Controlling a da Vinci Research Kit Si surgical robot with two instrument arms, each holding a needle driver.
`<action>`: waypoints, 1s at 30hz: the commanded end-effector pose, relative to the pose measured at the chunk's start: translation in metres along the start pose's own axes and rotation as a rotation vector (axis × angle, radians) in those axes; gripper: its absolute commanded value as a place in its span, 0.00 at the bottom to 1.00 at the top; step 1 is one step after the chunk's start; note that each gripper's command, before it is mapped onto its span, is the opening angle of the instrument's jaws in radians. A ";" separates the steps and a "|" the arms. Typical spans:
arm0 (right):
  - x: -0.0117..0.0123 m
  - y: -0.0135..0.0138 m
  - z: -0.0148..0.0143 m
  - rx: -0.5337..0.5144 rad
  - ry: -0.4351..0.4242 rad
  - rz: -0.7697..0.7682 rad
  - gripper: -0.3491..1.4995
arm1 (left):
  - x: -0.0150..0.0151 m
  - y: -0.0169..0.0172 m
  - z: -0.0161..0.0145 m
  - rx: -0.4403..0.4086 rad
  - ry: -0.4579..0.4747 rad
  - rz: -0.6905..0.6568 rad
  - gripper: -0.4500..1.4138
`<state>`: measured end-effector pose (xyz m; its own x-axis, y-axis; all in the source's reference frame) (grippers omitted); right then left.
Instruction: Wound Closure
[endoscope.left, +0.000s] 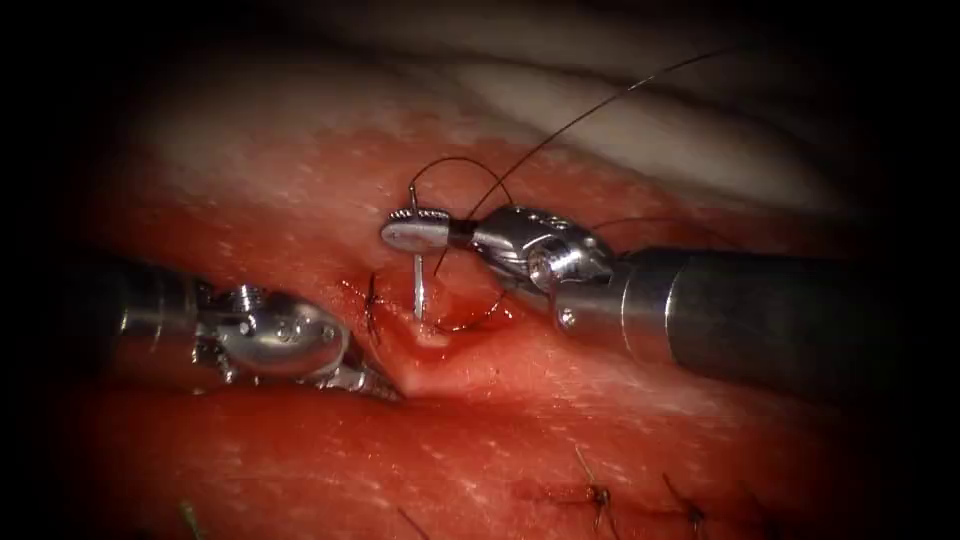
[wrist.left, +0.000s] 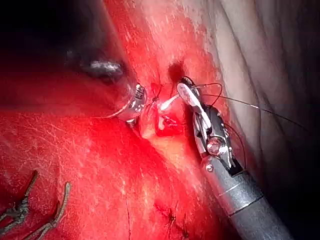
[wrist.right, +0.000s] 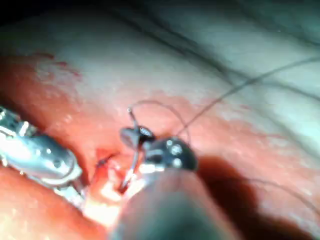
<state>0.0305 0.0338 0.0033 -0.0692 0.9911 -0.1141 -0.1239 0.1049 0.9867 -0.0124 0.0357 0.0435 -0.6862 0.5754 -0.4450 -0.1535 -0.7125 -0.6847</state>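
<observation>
Endoscope view: the right gripper (endoscope.left: 418, 232) clamps the needle (endoscope.left: 419, 285) near its tail end, the point entering the tissue (endoscope.left: 620, 440) at the cut (endoscope.left: 425, 345). Thread (endoscope.left: 590, 110) arcs off toward 1 o'clock. At 8 o'clock of the needle, the left gripper (endoscope.left: 375, 383) presses the cut's left edge; whether it is closed cannot be told.

Left wrist view: the right gripper (wrist.left: 186, 92) holds the needle (wrist.left: 167, 103) beside the left gripper (wrist.left: 136, 102).

Right wrist view: the needle (wrist.right: 132, 165) dips into the cut (wrist.right: 107, 192) below the right gripper (wrist.right: 132, 136), with the left gripper (wrist.right: 72, 192) at its 8 o'clock.
</observation>
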 end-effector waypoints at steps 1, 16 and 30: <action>0.0004 0.0004 0.0008 0.002 0.005 0.014 0.00 | -0.0003 0.0002 0.0009 -0.002 0.000 -0.001 0.05; -0.0006 -0.0002 0.0005 0.022 0.020 0.271 0.00 | -0.0002 0.0002 0.0007 -0.001 0.001 -0.008 0.05; 0.0016 0.0016 0.0003 0.037 0.207 0.319 0.76 | 0.0002 0.0005 0.0004 -0.001 0.003 -0.011 0.05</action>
<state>0.0296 0.0351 0.0046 -0.3141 0.9310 0.1858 0.0002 -0.1957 0.9807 -0.0124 0.0361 0.0423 -0.6811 0.5857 -0.4394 -0.1630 -0.7064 -0.6888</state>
